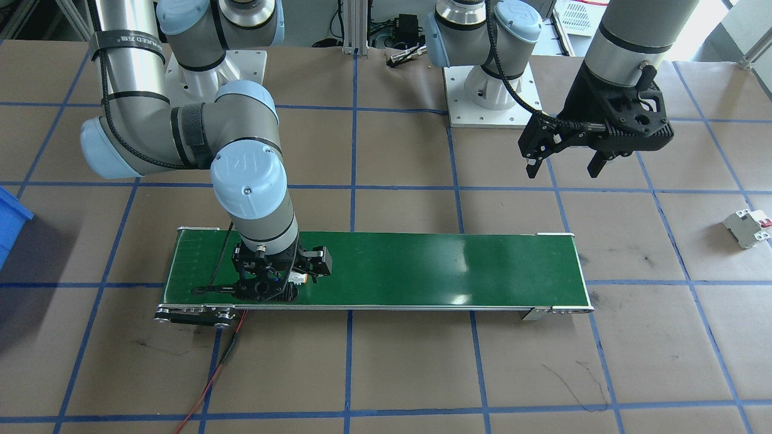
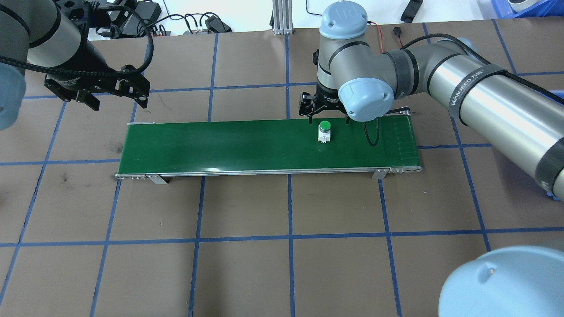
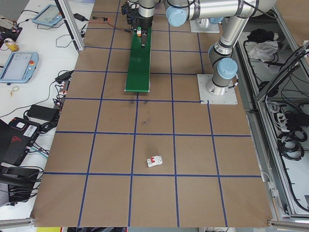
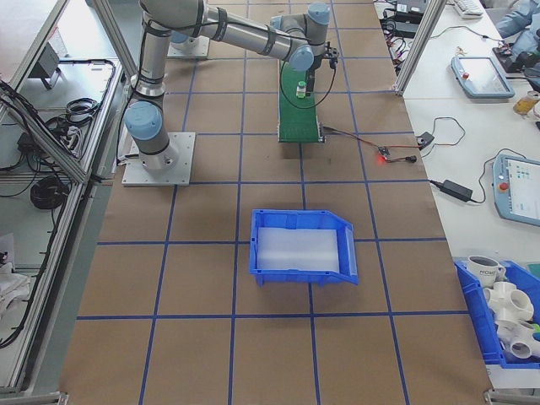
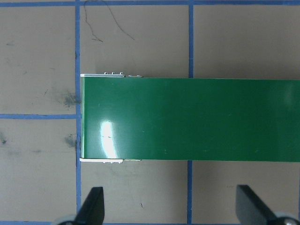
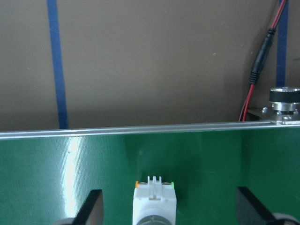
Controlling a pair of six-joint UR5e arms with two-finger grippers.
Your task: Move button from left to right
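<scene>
The green-capped push-button (image 2: 324, 131) stands centre-right in the overhead frame on the conveyor belt (image 2: 220, 145), between the right gripper (image 6: 168, 206)'s wide-open, empty jaws. Light, rigid plastic; its blocky body's flat sides look the surest hold. Left gripper (image 2: 115, 93) hovers open, upper left.

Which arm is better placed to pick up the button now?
Probably the right: the right gripper hangs open directly over the button on the green belt, fingers either side. The left gripper hovers open off the belt's far end.
</scene>
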